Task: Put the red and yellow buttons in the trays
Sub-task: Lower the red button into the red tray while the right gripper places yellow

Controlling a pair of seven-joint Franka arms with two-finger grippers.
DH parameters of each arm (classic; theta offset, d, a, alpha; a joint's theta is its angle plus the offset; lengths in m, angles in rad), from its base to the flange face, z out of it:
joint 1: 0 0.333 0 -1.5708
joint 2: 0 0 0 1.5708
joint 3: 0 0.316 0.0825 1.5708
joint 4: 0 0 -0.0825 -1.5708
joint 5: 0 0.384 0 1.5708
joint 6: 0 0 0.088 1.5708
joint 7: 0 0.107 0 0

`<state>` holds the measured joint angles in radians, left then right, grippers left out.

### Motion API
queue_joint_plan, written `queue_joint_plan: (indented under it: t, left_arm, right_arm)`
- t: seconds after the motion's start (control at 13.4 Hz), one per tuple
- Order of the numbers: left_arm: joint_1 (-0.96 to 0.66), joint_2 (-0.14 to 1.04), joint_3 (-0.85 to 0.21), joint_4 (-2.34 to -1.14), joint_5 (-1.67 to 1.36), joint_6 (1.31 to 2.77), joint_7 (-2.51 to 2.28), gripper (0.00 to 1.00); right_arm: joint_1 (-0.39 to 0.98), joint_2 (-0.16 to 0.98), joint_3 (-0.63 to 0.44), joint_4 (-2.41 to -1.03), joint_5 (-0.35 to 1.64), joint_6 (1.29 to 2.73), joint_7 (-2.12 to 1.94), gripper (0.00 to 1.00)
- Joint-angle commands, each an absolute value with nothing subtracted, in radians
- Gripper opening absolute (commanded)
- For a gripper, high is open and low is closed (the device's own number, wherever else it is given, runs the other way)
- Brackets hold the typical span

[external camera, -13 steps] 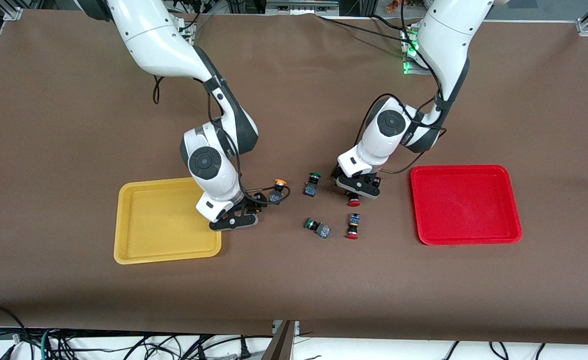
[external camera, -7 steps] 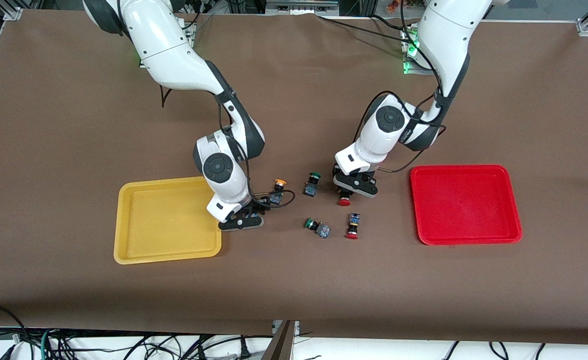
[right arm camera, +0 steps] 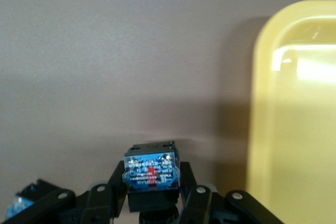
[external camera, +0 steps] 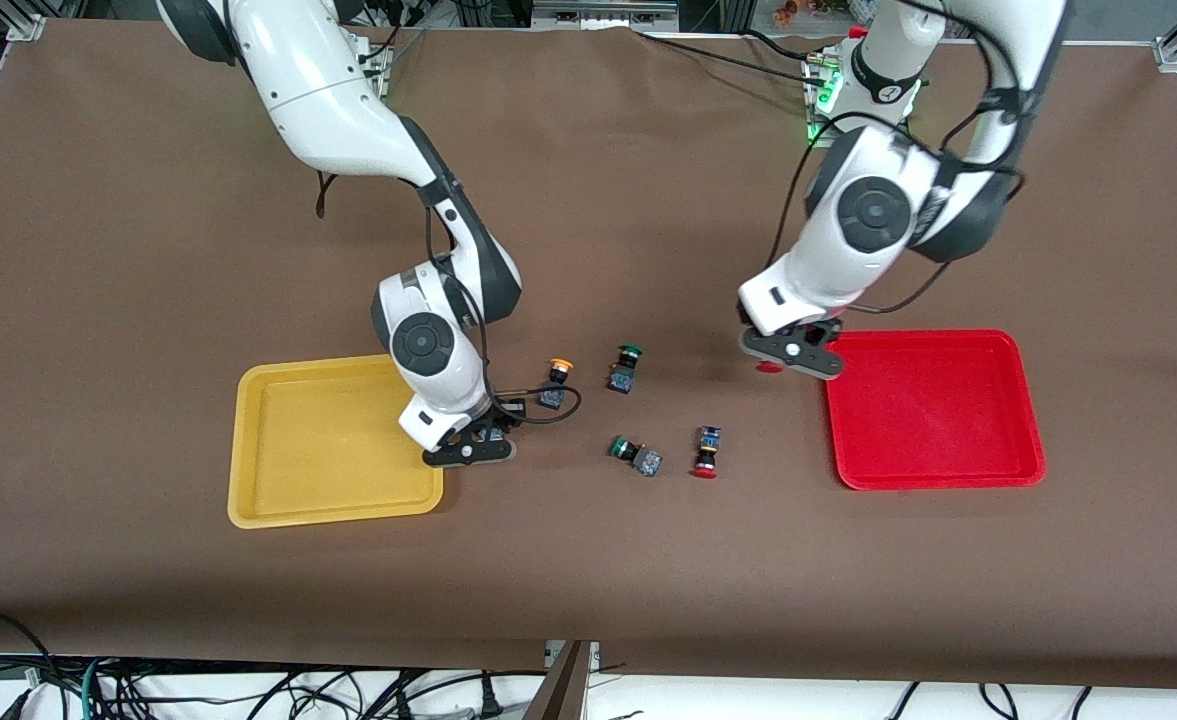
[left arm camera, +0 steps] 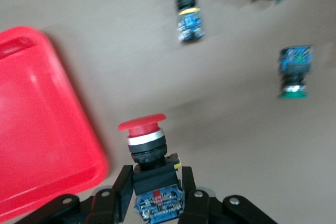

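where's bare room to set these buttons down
Both trays are bare: the red tray beside the left tool, the yellow tray beside the right tool. Crowded between them: green buttons, a red, a yellow.

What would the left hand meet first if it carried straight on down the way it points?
Probably bare table just beside the red tray; the left hand, shut on a red button, hangs at the tray's edge, though depth is unclear.
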<state>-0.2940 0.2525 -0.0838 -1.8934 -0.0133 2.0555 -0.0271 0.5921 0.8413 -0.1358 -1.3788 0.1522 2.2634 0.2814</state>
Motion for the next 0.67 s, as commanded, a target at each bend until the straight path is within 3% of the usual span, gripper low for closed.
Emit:
queue_joint_plan:
  t: [0.0,0.15,0.37,0.45,0.52,0.6]
  left_arm:
    - [-0.134,0.275,-0.087,-1.85,0.029,1.98,0.189,0.0]
    - [-0.013,0.343,-0.087,-1.845,0.048,1.999,0.312,0.0]
    - [0.078,0.467,-0.087,-1.85,0.048,2.149,0.416,0.0]
    - [0.098,0.497,-0.089,-1.855,0.048,2.192,0.42,0.0]
    - [0.103,0.512,-0.087,-1.861,0.048,2.216,0.42,0.0]
    - [0.107,0.529,-0.087,-1.864,0.048,2.232,0.42,0.09]
  right_arm:
    - [0.517,0.747,-0.138,-1.396,0.155,2.149,0.073,0.04]
    - [0.465,0.742,-0.185,-1.414,0.152,2.117,-0.1,0.04]
    - [0.388,0.756,-0.196,-1.48,0.15,2.207,-0.187,0.11]
    - [0.382,0.762,-0.196,-1.511,0.156,2.254,-0.202,0.22]
    - [0.374,0.762,-0.196,-1.52,0.163,2.266,-0.201,0.51]
    - [0.367,0.759,-0.193,-1.513,0.17,2.258,-0.199,0.74]
